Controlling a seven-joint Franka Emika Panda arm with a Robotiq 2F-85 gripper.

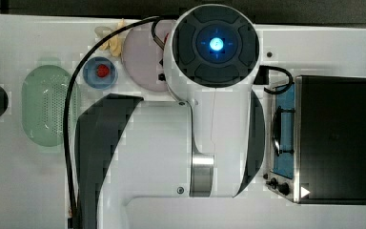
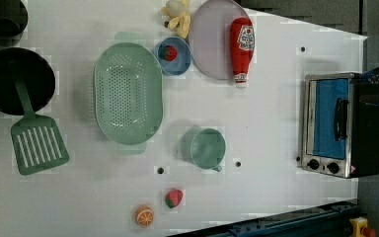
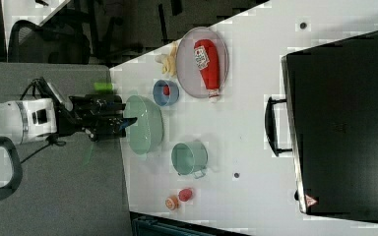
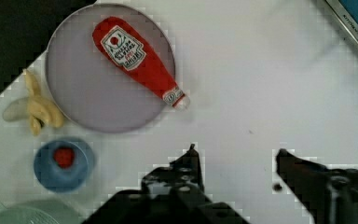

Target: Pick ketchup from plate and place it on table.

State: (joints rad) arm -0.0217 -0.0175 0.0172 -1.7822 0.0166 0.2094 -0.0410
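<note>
While the arm [image 1: 205,95] covers much of the top view, the plate [image 1: 140,62] shows beside it. In the left view, the ketchup [image 2: 242,47] lies on the plate's right edge, cap overhanging the table [image 2: 256,128]. In the wrist view, the gripper [image 4: 237,156] hangs open and empty, away from the ketchup.

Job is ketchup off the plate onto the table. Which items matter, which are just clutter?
In the job:
ketchup, lying across the plate's rim
plate
table
gripper, open, holding nothing

Lying about:
blue dish with a strawberry
banana
green basket
green cup
spatula
toaster oven
orange slice
</note>
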